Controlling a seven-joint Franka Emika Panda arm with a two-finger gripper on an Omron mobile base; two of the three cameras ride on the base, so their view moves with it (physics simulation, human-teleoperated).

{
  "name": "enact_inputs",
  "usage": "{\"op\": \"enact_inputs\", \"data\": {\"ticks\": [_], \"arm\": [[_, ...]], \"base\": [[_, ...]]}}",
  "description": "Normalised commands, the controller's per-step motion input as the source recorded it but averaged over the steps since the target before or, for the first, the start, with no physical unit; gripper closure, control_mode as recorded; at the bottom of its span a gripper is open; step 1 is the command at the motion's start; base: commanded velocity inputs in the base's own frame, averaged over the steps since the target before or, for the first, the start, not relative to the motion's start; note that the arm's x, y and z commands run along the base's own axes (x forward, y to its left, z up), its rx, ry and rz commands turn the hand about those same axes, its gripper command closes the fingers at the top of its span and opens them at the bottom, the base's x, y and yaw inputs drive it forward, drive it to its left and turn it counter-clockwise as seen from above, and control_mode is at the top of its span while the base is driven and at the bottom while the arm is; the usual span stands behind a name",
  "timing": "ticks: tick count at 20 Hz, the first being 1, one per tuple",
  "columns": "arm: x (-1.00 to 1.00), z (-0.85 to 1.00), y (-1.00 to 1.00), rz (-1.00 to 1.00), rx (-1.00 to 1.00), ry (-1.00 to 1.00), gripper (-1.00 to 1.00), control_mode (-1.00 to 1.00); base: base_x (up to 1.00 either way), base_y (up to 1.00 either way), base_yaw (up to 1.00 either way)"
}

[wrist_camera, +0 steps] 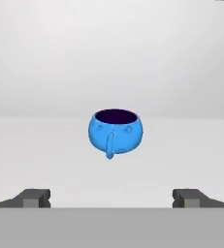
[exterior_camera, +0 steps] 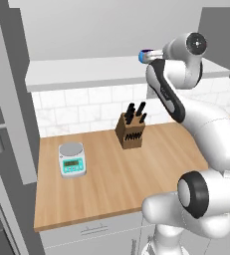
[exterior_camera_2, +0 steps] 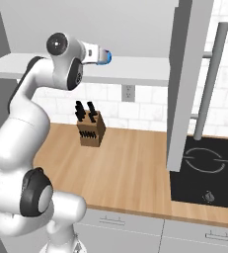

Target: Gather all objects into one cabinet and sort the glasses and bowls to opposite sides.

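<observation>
Reached up to the white cabinet shelf (wrist_camera: 45,145), gripper (wrist_camera: 111,197) levelled at the small blue bowl (wrist_camera: 116,131). Bowl stood upright on the shelf, alone in the hand view, dark inside showing, a little handle-like tab facing the camera. Fingertips (wrist_camera: 33,197) stood spread wide, nothing between them, with the bowl ahead of them and apart, roughly centred in the gap. Seen from the left base view too: wrist raised at shelf height above the wooden counter (exterior_camera: 111,184), knife block (exterior_camera: 131,130) and kitchen scale (exterior_camera: 72,158) below, untouched.

Judged as the approach step for picking up the blue bowl, early in the gathering. Next move would call for a straight advance along the shelf until the tips flanked the bowl's round sides, then a closing squeeze. Round, glossy body: likely to slip or roll if caught off-centre or on the tab.
</observation>
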Motion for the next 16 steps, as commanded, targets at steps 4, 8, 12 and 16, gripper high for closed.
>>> {"op": "enact_inputs", "data": {"ticks": [4, 8, 12, 16], "arm": [[0.42, 0.00, 0.01, -0.01, 0.00, 0.05, -1.00, -1.00], [0.36, 0.00, 0.00, 0.00, 0.00, 0.06, -1.00, -1.00], [0.34, 0.00, 0.00, 0.00, 0.00, 0.05, -1.00, -1.00], [0.30, 0.00, 0.00, 0.00, 0.00, 0.03, -1.00, -1.00]], "base": [[0.00, 0.00, 0.00], [0.00, 0.00, 0.00], [0.00, 0.00, 0.00], [0.00, 0.00, 0.00]]}}
